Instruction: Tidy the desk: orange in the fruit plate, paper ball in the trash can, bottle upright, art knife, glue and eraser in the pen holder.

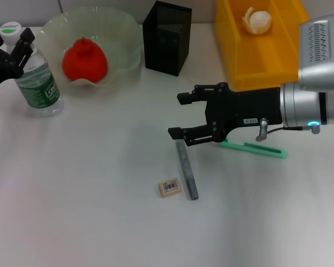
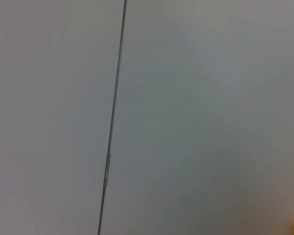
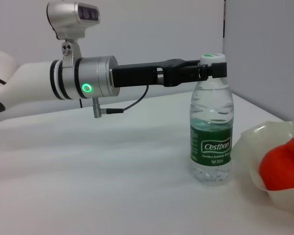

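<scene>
the right pincer (image 1: 179,115) hangs over the middle of the white bench (image 1: 89,211) with its two black fingers spread apart and nothing between them. one finger reaches toward the far side, the other sits right above the far tip of the grey glue stick (image 1: 187,177). that stick lies flat, running from under the finger toward the near edge. just beside its near half, on the robot's left, lies the small tan eraser (image 1: 170,187), label up, close to the stick but not touching it. on the other side of the pincer, partly hidden under the black wrist, the green art knife (image 1: 261,149) lies flat, its handle pointing to the robot's right.

farther back stands the black mesh pen holder (image 1: 167,36), upright. to its right is the yellow trash can (image 1: 250,55), with the crumpled paper ball (image 1: 258,21) inside it. to the left of the pen holder sits the pale ruffled fruit plate (image 1: 122,53), and the orange (image 1: 84,61) rests in it.

at the far left the bottle (image 1: 35,78) stands upright on the bench beside the plate, green label showing, white cap on top. the left pincer (image 1: 12,51) is at the bottle's neck, just under the cap; in the right wrist view its black fingers (image 3: 208,72) sit on either side of the neck, closed around it. the left wrist view shows only a plain pale surface with a thin dark line.
</scene>
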You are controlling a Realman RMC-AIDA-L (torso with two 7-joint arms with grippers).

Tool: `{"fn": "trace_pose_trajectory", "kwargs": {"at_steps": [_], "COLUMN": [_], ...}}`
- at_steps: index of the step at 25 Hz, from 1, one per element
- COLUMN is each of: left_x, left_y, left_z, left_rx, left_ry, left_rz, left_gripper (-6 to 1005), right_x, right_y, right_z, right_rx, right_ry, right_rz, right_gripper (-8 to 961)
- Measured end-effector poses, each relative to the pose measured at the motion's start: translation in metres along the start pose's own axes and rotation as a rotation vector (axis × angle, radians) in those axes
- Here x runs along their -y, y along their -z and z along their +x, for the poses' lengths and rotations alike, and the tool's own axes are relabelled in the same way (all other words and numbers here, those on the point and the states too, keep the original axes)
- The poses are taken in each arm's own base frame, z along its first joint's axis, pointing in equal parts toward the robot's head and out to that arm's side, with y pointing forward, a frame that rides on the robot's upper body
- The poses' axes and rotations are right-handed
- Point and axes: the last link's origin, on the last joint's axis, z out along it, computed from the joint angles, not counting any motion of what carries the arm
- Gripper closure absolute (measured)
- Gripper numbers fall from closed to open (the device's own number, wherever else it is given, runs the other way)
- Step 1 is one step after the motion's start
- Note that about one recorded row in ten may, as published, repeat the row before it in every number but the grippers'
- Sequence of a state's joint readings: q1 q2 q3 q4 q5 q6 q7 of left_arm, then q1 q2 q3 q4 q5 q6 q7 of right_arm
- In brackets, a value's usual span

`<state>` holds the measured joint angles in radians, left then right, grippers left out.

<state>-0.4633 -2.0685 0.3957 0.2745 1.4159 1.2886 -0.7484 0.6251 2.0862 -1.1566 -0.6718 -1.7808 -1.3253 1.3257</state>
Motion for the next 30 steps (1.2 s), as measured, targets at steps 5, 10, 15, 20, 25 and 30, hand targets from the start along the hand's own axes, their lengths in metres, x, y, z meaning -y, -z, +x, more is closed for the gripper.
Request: {"fn": "trace_pose_trajectory", "kwargs": {"at_steps": [5, 10, 15, 20, 25, 30], "left_x": [0.0, 0.0, -0.001, -0.002, -0.009, -0.017], "left_y": [0.0, 0.0, 0.0, 0.007, 0.033, 0.067], "left_z": [0.0, 0.0, 0.0, 0.004, 0.028, 0.054], "left_rx": [0.0, 0.0, -0.003, -0.046, -0.219, -0.33], "left_ry": [-0.003, -0.009, -0.009, -0.001, 0.048, 0.132], "left_rz": [0.001, 0.002, 0.0, -0.015, -0.106, -0.275], "left_gripper": [558, 475, 362, 241, 241, 209], "right_x": [0.0, 0.0, 0.0, 0.0, 0.001, 0.002], "right_y": [0.0, 0.0, 0.0, 0.0, 0.001, 0.002], "right_z": [-0.001, -0.001, -0.001, 0.0, 0.0, -0.002], "right_rx": [0.0, 0.0, 0.0, 0.0, 0.007, 0.024], "right_ry": [0.0, 0.0, -0.002, -0.005, -0.013, -0.034], "right_rz": [-0.001, -0.001, 0.0, 0.002, 0.009, 0.015], "right_gripper": [190, 197, 204, 210, 217, 224]}}
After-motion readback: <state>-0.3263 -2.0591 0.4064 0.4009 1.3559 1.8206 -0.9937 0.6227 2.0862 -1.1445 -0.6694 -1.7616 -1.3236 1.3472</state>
